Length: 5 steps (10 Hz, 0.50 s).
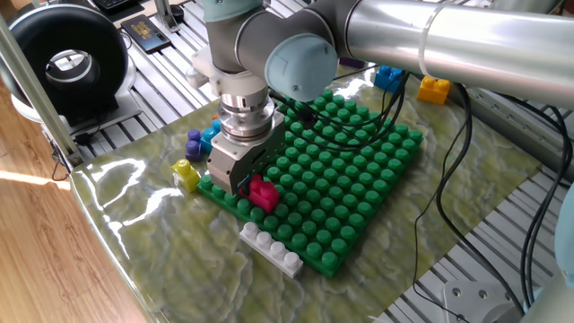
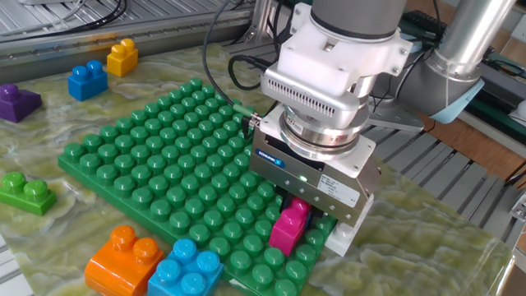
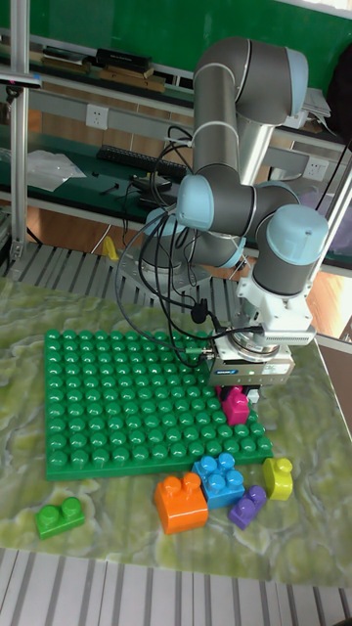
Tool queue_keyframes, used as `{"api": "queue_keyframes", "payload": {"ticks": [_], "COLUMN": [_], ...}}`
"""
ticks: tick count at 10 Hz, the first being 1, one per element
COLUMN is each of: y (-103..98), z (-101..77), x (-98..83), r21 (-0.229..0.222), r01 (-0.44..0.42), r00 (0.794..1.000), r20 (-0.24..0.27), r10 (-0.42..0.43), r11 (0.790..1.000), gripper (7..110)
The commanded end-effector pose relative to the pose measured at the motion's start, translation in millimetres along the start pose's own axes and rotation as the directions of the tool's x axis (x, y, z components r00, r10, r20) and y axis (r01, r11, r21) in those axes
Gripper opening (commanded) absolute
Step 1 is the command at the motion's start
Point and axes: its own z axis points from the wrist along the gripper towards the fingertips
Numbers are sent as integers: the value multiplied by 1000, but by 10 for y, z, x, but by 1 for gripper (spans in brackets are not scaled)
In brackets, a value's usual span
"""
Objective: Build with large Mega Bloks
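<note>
Going left to right in the other fixed view: a purple brick (image 2: pixel 16 102) lies at the far left edge of the tabletop (image 2: pixel 427 238), and a green brick (image 2: pixel 26 192) sits below it at about 8 o'clock from the baseplate (image 2: pixel 156 156). A blue brick (image 2: pixel 86 80) and a yellow brick (image 2: pixel 122 57) stand side by side at about 10 o'clock, off the plate. An orange brick (image 2: pixel 123 259) and a light blue brick (image 2: pixel 185 270) touch each other at 6 o'clock, by the plate's near edge.

My hand (image 2: pixel 294 220) is down over the plate's right corner, at about 4 o'clock, with my fingers closed on either side of the magenta brick (image 2: pixel 288 228). That brick stands upright on the plate's studs, close to the edge; I cannot tell if it is fully pressed on.

In the one fixed view a white brick (image 1: pixel 270 248) lies flat on the tabletop just beside the plate's edge, near my hand.

In the tall fixed view a small yellow brick (image 3: pixel 278 477) and a small purple brick (image 3: pixel 247 508) lie off the plate at 5 o'clock.
</note>
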Motion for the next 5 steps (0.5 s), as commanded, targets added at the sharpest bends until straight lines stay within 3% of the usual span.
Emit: {"api": "queue_keyframes", "payload": {"ticks": [1, 5], "y": [48, 40], "z": [-19, -17], "x": [-35, -34], "r21": [-26, -25], "r01": [-6, -6], "r00": [1000, 1000], "r20": [16, 16], "r10": [7, 7], "r11": [1000, 1000], "gripper": [7, 7]}}
